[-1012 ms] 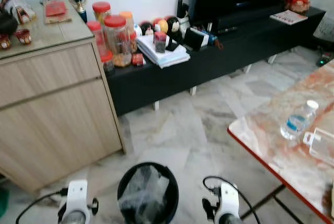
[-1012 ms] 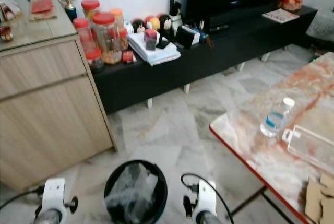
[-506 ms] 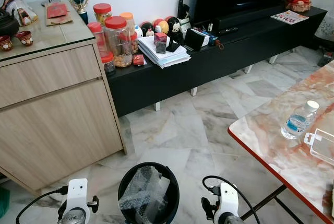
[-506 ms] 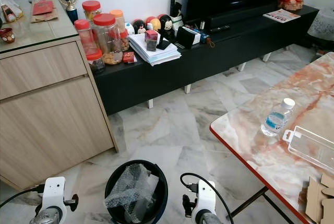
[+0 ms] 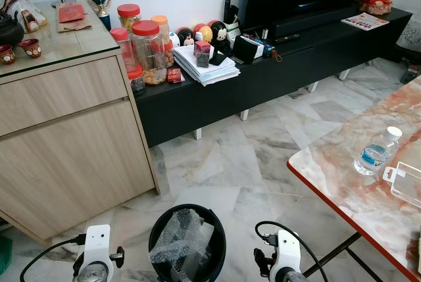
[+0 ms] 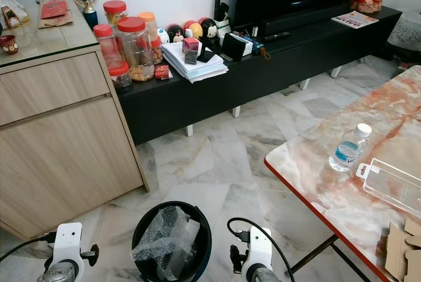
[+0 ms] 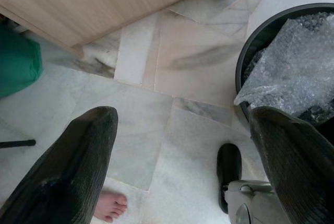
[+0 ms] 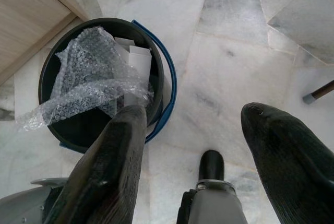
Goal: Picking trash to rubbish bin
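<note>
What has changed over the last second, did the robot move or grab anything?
Hardly anything. The head camera's view steadied and shifted slightly, going from blurred to sharp. Nothing was grabbed or dropped. The bin with its bubble wrap stayed put on the floor, and the water bottle stayed on the marble table. The left gripper and right gripper stayed open and empty.

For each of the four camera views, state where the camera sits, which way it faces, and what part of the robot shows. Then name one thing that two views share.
Left eye view: on the head, facing forward and down at the bin, cabinet and table; both wrists at the bottom edge.
Right eye view: same head, same scene, same wrists.
Left wrist view: looks down along the open left gripper at the floor; a person's bare foot shows.
Right wrist view: looks down along the open right gripper.
Shared: both wrist views catch the bin's bubble wrap.
</note>
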Available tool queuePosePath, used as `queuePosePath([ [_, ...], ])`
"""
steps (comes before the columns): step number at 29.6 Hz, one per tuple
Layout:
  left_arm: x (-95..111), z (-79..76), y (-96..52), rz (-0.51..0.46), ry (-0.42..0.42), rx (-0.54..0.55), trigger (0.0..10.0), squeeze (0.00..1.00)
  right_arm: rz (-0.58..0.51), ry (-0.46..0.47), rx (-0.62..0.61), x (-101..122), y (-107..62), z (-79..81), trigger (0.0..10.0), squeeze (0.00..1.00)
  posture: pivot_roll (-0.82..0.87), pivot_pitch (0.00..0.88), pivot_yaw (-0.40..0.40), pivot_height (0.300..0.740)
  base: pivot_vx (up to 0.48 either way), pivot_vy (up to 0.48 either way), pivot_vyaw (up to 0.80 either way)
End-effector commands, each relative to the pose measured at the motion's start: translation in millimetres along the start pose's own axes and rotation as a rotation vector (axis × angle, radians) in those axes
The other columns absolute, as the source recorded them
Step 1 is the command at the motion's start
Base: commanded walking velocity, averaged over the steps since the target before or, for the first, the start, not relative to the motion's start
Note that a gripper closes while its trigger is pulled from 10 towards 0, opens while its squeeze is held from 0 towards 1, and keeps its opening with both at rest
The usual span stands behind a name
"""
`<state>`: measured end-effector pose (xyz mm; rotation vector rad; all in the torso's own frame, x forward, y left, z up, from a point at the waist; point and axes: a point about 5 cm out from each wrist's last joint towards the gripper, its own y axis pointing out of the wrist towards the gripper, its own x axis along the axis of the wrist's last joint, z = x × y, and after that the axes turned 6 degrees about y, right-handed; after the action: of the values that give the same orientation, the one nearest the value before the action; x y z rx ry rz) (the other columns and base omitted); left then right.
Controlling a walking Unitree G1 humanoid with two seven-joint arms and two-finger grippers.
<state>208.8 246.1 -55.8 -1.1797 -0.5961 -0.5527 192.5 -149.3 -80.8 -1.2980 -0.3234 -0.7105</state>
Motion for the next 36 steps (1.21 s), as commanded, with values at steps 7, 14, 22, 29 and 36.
queuePosePath([
  [7, -3.3, -0.6, -0.6, 0.017, -0.012, -0.002, 10.0, 0.0, -0.008, 0.003, -0.002, 1.7, 0.0, -1.1, 10.0, 0.0, 0.06, 0.03, -0.039, 0.74, 0.0, 0.0, 0.0],
  [14, -3.2, -0.9, -0.6, 0.017, -0.011, -0.004, 10.0, 0.0, -0.007, 0.004, -0.003, 1.4, -0.1, -1.2, 10.0, 0.0, 0.06, 0.031, -0.038, 0.74, 0.0, 0.0, 0.0],
  [22, -3.1, -0.6, -0.5, 0.016, -0.012, -0.002, 10.0, 0.0, -0.007, 0.003, -0.001, 1.3, 0.0, -1.0, 10.0, 0.0, 0.06, 0.031, -0.038, 0.74, 0.0, 0.0, 0.0],
  [29, -2.0, 0.1, -0.4, 0.009, -0.017, 0.001, 10.0, 0.0, -0.01, 0.005, 0.001, 2.1, 0.3, 0.2, 10.0, 0.0, 0.06, 0.033, -0.038, 0.74, 0.0, 0.0, 0.0],
  [36, -1.3, 1.4, 0.0, 0.014, 0.002, 0.014, 10.0, 0.0, -0.009, 0.005, 0.002, 1.8, 0.3, 0.7, 10.0, 0.0, 0.06, 0.033, -0.037, 0.74, 0.0, 0.0, 0.0],
])
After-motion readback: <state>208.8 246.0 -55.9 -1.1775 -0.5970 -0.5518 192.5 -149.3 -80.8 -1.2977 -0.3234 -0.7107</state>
